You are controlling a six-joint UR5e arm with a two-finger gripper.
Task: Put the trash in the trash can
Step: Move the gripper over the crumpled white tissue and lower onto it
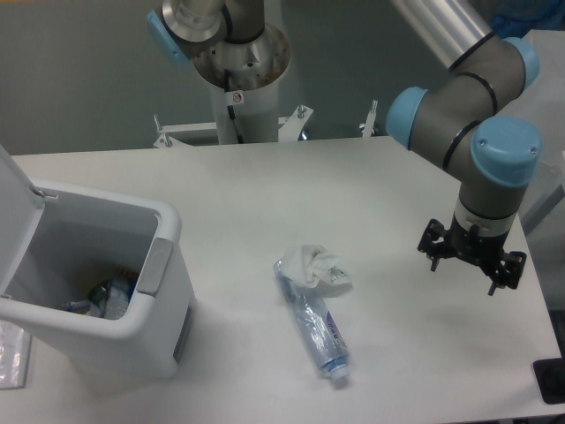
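Gripper clear of the trash, nothing picked up yet.

We see our gripper [471, 261] hanging above the table [265, 185] on the far right, its fingers spread and holding nothing. The tissue wad [318, 268] lies mid-table, resting against the upper end of the crushed bottle [315, 323], which stretches toward the near edge. The trash can [150, 291] stands at the left with its lid [16, 221] flipped up and some items already inside. We judge the risk lies in the touching pair: a grasp on the tissue may drag or roll the bottle, and the crushed, slick plastic could slip from our fingers during the carry.
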